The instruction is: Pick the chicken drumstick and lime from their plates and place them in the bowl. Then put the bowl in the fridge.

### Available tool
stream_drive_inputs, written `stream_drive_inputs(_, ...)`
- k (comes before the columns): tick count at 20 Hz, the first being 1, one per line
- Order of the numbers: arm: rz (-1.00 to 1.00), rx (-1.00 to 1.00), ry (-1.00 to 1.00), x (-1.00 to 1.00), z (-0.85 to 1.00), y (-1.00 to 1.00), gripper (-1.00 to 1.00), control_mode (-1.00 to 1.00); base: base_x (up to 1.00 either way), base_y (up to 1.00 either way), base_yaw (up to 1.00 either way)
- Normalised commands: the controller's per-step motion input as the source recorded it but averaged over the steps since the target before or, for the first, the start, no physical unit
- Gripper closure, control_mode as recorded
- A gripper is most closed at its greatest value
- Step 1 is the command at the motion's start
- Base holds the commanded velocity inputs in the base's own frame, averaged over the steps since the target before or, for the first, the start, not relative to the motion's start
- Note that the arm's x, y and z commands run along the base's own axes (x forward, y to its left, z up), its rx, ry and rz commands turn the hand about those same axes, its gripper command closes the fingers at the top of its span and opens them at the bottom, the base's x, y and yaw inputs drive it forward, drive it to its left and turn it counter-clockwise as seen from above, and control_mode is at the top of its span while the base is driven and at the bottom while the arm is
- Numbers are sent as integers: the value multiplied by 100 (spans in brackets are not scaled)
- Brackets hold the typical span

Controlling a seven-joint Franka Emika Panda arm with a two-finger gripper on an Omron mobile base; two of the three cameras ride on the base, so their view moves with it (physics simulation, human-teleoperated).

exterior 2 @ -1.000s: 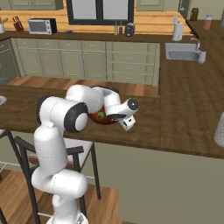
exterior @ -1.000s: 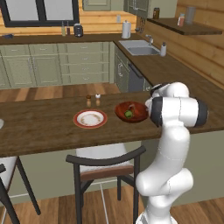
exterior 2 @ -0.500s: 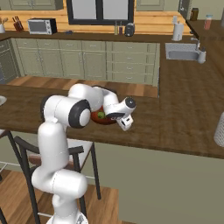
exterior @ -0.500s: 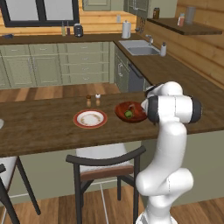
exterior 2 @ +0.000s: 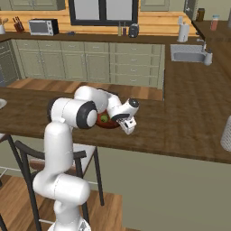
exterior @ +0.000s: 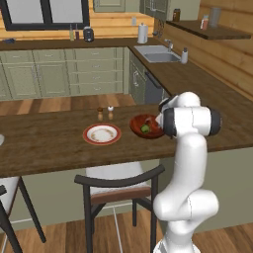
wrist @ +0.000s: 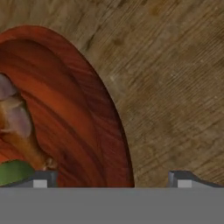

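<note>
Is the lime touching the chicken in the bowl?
Touching. In the hand view the lime sits right against the lower end of the chicken inside the bowl, with no gap between them.

no readable text, labels, brands or numbers anywhere.

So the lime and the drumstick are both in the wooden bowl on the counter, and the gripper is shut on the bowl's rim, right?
Not quite. The lime and the chicken drumstick do lie in the bowl on the counter, but the gripper is open. The hand view shows its fingertips standing wide apart, one on each side of the rim, not closed on it.
</note>
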Motion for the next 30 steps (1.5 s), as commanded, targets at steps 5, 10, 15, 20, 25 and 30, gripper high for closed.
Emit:
stream_drive_inputs(5,0,0,4,5,-23,4,100,-100,0,0,0)
stream_drive_inputs(10,0,0,0,0,0,6,100,-100,0,0,0)
stream_drive_inputs(15,0,0,-2,0,6,5,100,-100,0,0,0)
stream_drive_inputs(20,-1,0,0,0,51,0,100,-100,0,0,0)
stream_drive_inputs(25,-1,0,4,-6,99,0,100,-100,0,0,0)
stream_drive_inputs(30,-2,0,11,-62,100,1,100,-100,0,0,0)
